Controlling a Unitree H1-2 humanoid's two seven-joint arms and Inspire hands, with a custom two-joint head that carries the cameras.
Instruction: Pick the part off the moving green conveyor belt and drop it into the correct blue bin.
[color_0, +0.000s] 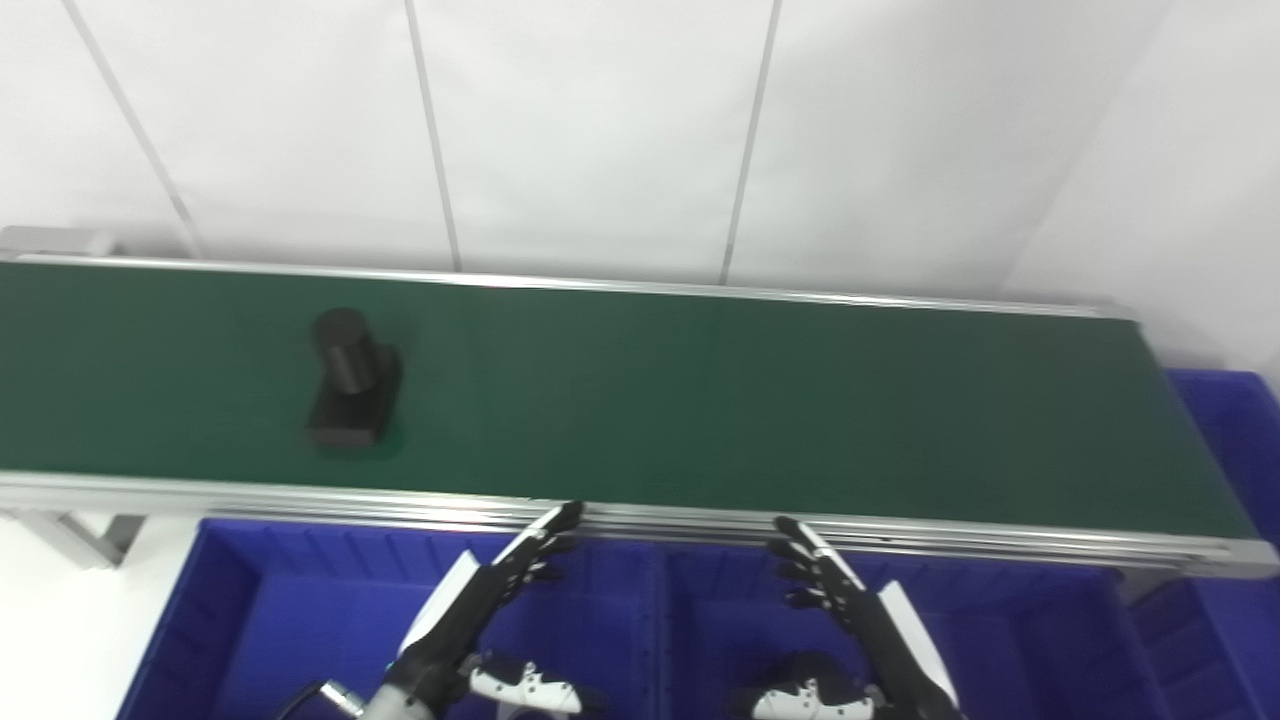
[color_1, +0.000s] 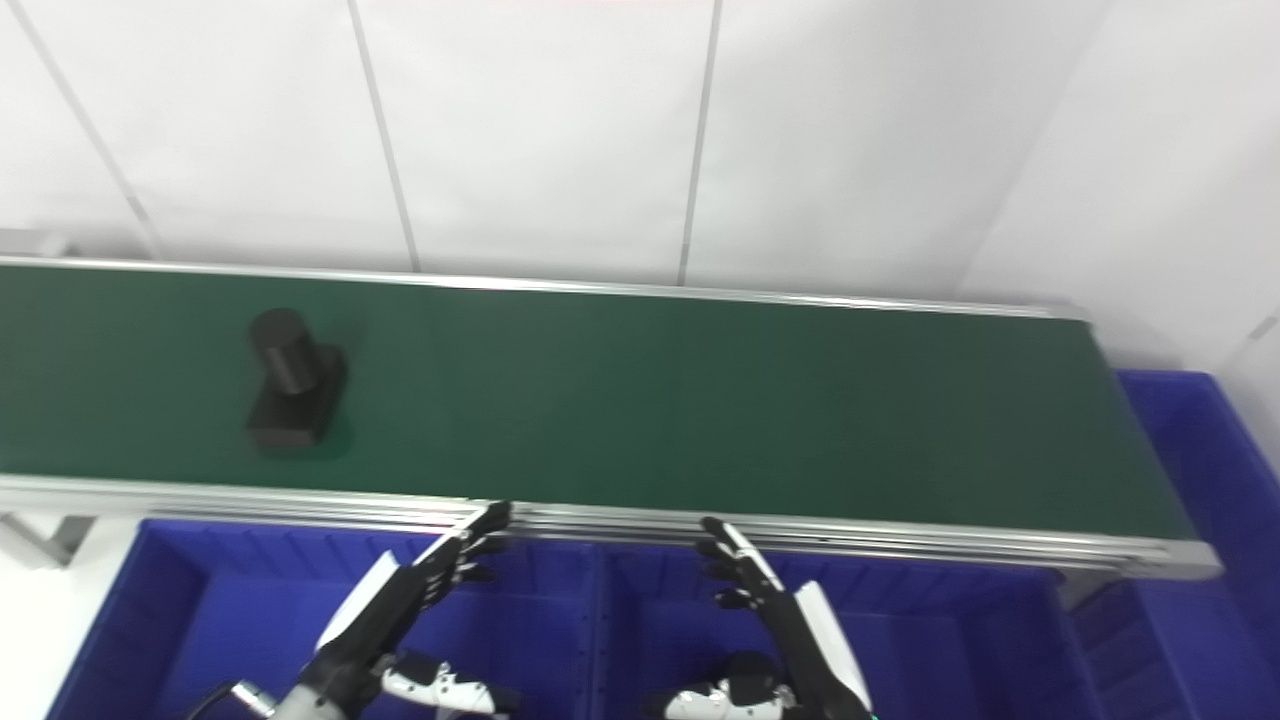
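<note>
Two head-mounted views, side by side, looking forward and steeply down from above the near edge of the green conveyor belt (color_0: 700, 400) toward the white panelled wall (color_0: 600, 130) behind its far edge, close enough for both arms to enter at the bottom edge. Shared almost entirely: the belt's length from the left border to its right end, the blue bins (color_1: 250, 590) below the near rail and the one past the right end. Right eye view set slightly to the right, so everything sits a little further left there and the belt's right end lies deeper inside the picture.
</note>
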